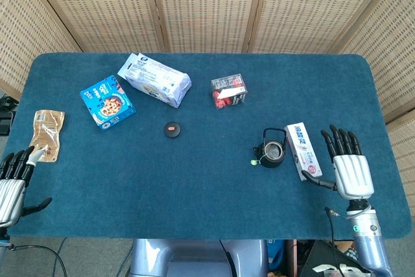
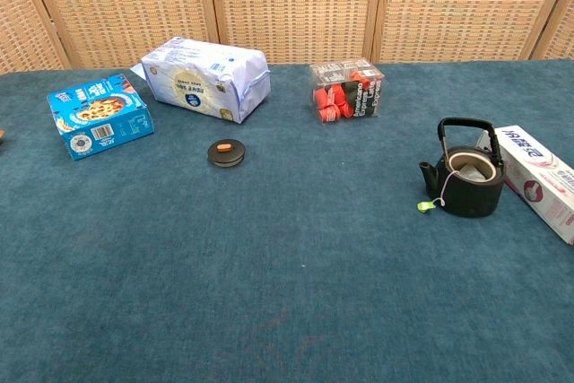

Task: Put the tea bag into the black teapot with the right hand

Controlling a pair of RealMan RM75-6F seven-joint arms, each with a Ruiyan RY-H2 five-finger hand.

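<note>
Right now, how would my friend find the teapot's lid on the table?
Start at the blue table and find the big white bag near the back. Come forward to the small round disc lying alone: that's the lid. It's black with an orange knob, far flatter than the boxes around it.
</note>
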